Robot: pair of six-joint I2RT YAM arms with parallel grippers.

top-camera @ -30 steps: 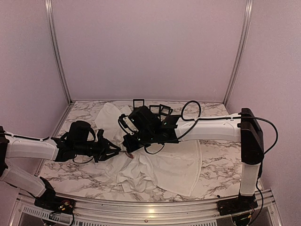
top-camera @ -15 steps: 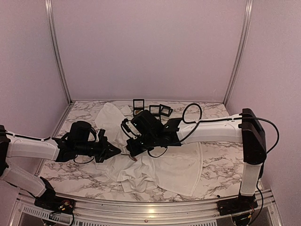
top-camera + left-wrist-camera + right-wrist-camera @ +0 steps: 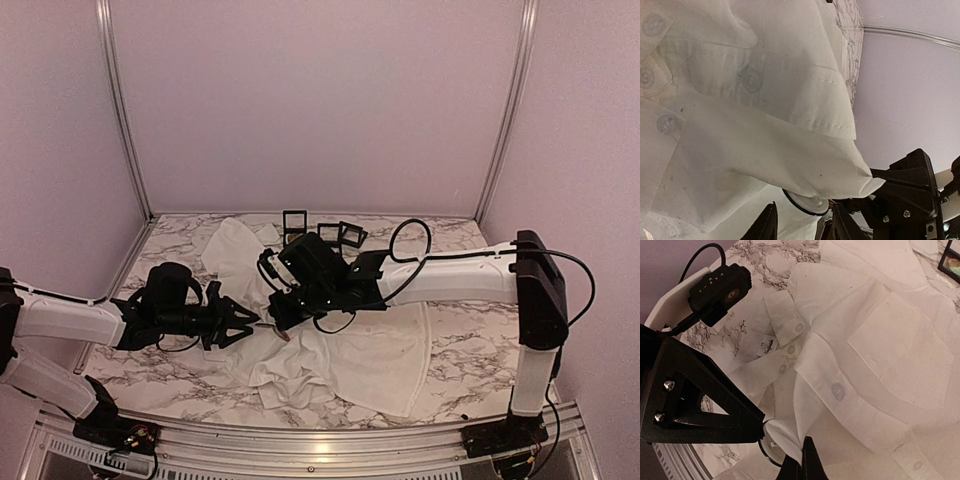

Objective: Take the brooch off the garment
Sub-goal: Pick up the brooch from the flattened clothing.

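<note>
The garment, a white button-up shirt, lies crumpled on the marble table. The brooch is a round white disc with a black rim, half hidden under a lifted fold of cloth. It also shows in the right wrist view. My left gripper is open, with one finger on each side just short of the brooch; it is at centre left in the top view. My right gripper is shut on the fold of shirt cloth right beside the brooch and holds it up; it also shows in the top view.
Three small black frames stand at the back of the table. The left gripper's black finger fills the left of the right wrist view, close to the right fingers. Shirt cloth spreads to the front right.
My left gripper's fingers have spread open; they were together half a second ago. My right gripper has kept its hold on the cloth and barely moved.
</note>
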